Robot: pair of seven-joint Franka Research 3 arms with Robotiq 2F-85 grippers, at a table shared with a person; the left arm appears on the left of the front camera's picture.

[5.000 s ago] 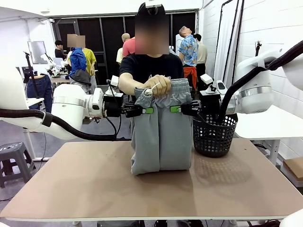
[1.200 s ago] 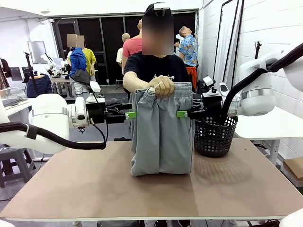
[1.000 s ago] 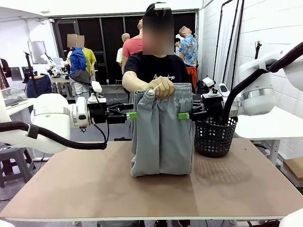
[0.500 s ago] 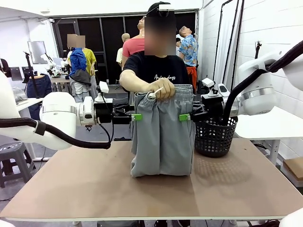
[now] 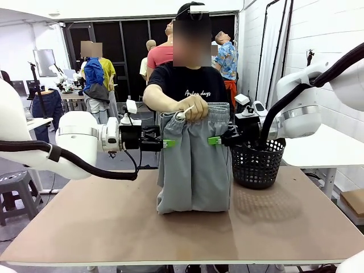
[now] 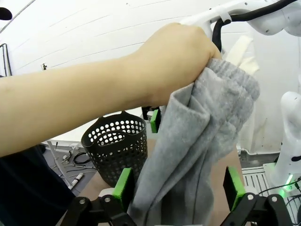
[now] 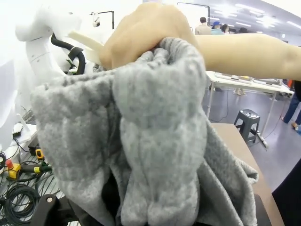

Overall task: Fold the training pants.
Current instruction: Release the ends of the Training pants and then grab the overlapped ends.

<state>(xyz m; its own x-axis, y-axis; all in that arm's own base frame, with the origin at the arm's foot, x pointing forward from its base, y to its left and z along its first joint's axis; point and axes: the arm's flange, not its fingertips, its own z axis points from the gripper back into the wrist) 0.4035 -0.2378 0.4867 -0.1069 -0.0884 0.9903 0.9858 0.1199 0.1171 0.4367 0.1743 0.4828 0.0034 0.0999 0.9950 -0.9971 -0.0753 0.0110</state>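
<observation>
In the front view, a person's hand (image 5: 192, 107) at centre frame bunches the waistband of the training pants (image 5: 193, 170). They hang straight down, their lower fold resting on the table (image 5: 114, 227). The left arm (image 5: 79, 136) brings the left jaws to the pants' left edge. The right arm (image 5: 296, 114) brings the right jaws to the right edge, beside a black basket (image 5: 259, 165).

In the left wrist view, the green pads (image 6: 123, 187) stand far apart at the bottom of the frame. The left jaws are spread wide and grey cloth hangs loose between them, unclamped.

In the right wrist view, the pants hang close under the hand at top centre. Cloth hides the pads, but the right jaws seem spread wide, gripping nothing.
</observation>
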